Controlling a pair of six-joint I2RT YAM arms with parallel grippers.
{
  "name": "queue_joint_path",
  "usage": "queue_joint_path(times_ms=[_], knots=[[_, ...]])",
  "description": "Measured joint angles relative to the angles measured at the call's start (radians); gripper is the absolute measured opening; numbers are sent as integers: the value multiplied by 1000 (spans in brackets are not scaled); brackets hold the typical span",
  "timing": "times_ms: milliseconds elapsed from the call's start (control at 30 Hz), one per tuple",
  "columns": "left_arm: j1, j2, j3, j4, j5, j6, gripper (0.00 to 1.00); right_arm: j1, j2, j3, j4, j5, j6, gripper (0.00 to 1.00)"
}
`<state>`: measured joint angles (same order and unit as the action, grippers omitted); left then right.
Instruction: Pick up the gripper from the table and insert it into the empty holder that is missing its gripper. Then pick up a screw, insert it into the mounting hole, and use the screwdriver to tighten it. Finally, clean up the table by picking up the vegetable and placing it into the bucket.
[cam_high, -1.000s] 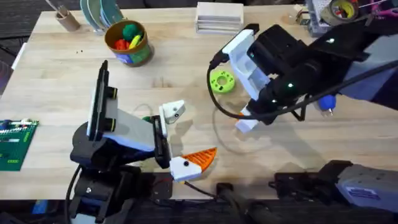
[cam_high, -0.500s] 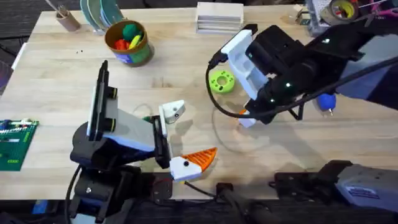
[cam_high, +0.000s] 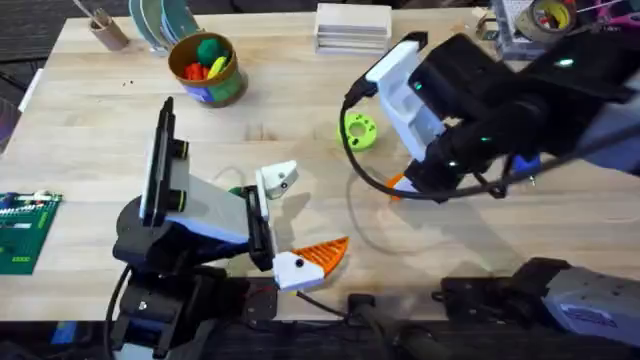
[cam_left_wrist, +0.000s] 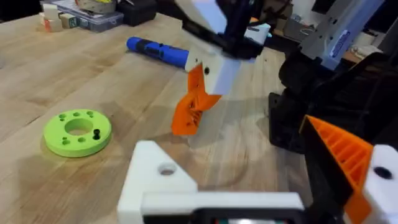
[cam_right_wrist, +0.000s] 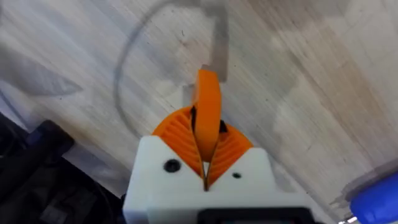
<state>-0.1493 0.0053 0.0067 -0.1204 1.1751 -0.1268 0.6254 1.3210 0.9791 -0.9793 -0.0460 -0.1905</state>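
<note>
My right gripper (cam_high: 405, 183) is shut on the gripper, a small orange ribbed wedge (cam_right_wrist: 208, 115), and holds it just above the wood; the wedge (cam_left_wrist: 191, 107) hangs blunt end down. My left gripper (cam_high: 300, 215) stands open: one finger is the bare white holder (cam_left_wrist: 163, 182) with its dark mounting hole (cam_left_wrist: 166, 169), the other carries an orange pad (cam_left_wrist: 339, 155). The blue screwdriver (cam_left_wrist: 158, 51) lies behind the right arm. A black screw (cam_left_wrist: 96, 133) stands in the lime-green disc (cam_high: 358, 130). The vegetable (cam_high: 235, 190) peeks out beside the left arm. The bucket (cam_high: 207, 68) stands at the back left.
A brown cup with sticks (cam_high: 105, 30) and stacked plates (cam_high: 160, 20) sit at the far left corner. A white box (cam_high: 352, 25) lies at the back centre, a tape roll (cam_high: 550, 15) at the back right. A green board (cam_high: 25, 230) lies on the left edge.
The right arm has shifted a little to the right and away, with the orange wedge now showing under its fingers. The left arm has stayed still.
</note>
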Motion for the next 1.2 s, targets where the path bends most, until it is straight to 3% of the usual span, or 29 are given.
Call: queue_joint_path(times_ms=[367,767,967,1200], knots=[[0,0,0,0,0,0,993,0,-243,74,-46,0,22,17],[0,0,0,0,0,0,992,0,-673,71,-39,0,220,16],[0,0,0,0,0,1,993,0,-907,-191,274,-83,424,16],[0,0,0,0,0,19,993,0,-977,-501,677,-255,744,15]])
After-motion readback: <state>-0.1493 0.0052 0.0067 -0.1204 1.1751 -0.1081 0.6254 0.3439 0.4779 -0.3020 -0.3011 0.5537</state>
